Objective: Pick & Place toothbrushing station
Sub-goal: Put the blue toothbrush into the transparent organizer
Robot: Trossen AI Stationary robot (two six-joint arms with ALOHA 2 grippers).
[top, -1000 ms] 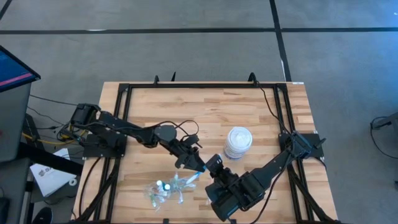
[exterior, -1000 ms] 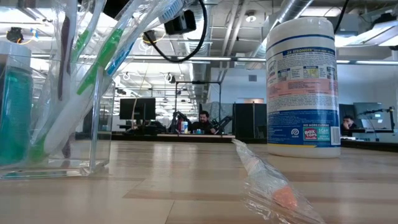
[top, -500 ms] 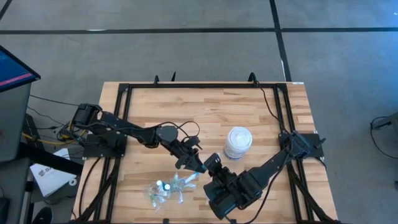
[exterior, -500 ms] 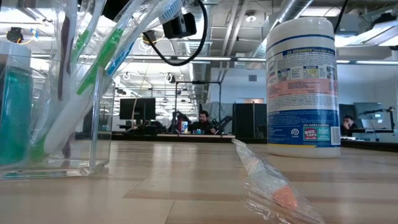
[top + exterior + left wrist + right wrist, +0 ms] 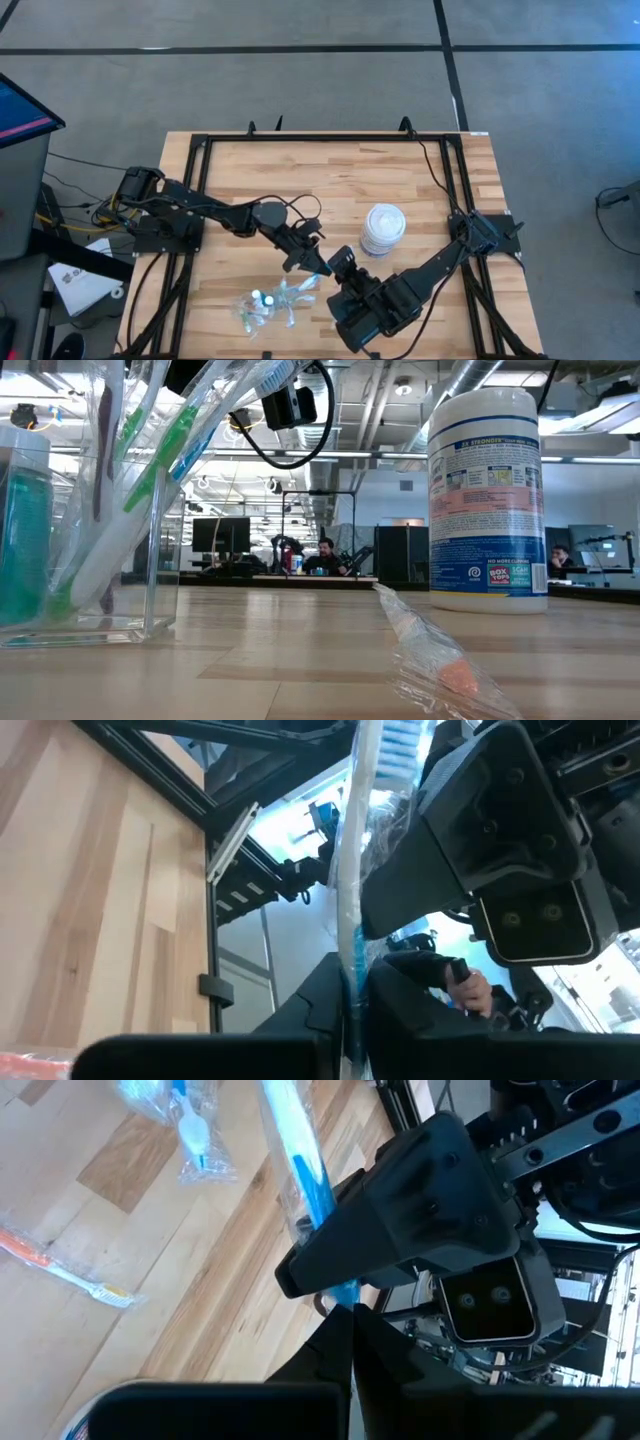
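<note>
Both my end effectors, left [image 5: 318, 267] and right [image 5: 340, 266], pinch one bagged blue toothbrush [image 5: 305, 1175] above the surface [image 5: 400, 190] near 6 o'clock. Its ends are cut off in my wrist views. The bottles stand just beside at 7 o'clock, contents blurred.

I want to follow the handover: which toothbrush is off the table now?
The blue toothbrush, wrapped in clear plastic, held between the left gripper and right gripper. The orange toothbrush lies on the table and the others stand in a clear holder.
</note>
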